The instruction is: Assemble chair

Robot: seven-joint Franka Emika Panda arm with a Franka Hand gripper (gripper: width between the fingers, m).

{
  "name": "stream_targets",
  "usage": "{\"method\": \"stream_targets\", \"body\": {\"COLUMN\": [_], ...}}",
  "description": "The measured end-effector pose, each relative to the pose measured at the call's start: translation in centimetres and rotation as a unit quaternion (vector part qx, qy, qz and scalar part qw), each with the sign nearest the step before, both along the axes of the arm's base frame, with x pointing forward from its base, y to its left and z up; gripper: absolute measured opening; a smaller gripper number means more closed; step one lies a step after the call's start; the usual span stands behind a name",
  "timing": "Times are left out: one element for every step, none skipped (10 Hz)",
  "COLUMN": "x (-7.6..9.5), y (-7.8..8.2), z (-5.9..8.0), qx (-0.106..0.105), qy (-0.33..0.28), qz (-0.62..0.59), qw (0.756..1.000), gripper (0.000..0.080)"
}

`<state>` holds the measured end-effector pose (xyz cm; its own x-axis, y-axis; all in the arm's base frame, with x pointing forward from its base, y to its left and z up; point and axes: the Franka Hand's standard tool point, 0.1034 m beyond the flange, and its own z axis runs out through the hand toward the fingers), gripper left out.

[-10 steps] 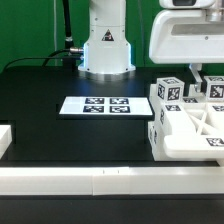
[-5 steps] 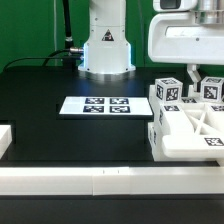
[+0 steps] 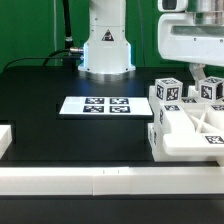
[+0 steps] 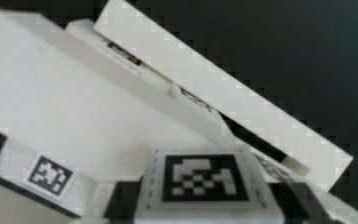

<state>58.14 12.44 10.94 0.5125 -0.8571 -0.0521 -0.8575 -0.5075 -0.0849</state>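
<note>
One chunky assembly, the chair [image 3: 190, 125], sits on the black bench [image 3: 60, 125] at about 3 o'clock in the exterior view, with the marker board [image 3: 96, 105] just beside it toward 9 o'clock. It looks stiff, light, smooth-faced plastic; I judge the tagged blocks on top the surest hold. Its ribbed panel lies flat, long axis running roughly 9 to 3. The tool [image 3: 205, 80] above it is clenched on something.

- Showing no readable words, brands or numbers anywhere.
- Carrying only black-and-white square tags: on the marker board [image 3: 97, 105] and the chair parts [image 3: 190, 120].
</note>
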Motion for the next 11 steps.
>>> {"method": "stream_targets", "body": {"x": [0.01, 0.03, 0.04, 0.04, 0.04, 0.03, 0.01, 0.01, 0.01, 0.01, -0.01], "y": [-0.03, 0.01, -0.02, -0.02, 0.01, 0.06, 0.27, 0.21, 0.19, 0.2, 0.17], "z": [-0.01, 0.01, 0.01, 0.01, 0.01, 0.04, 0.07, 0.04, 0.04, 0.04, 0.04], "qx": [0.007, 0.015, 0.017, 0.016, 0.015, 0.015, 0.013, 0.011, 0.01, 0.008, 0.006], "qy": [0.004, 0.011, 0.014, 0.013, 0.011, 0.009, 0.007, 0.003, -0.001, -0.003, -0.007], "qz": [-0.046, -0.114, -0.146, -0.133, -0.111, -0.099, -0.073, -0.034, 0.005, 0.028, 0.077], "qw": [0.999, 0.993, 0.989, 0.991, 0.994, 0.995, 0.997, 0.999, 1.0, 1.0, 0.997], "gripper": [0.0269, 0.0269, 0.0269, 0.0273, 0.0273, 0.0528, 0.0528, 0.0612, 0.0639, 0.0646, 0.0646]}}
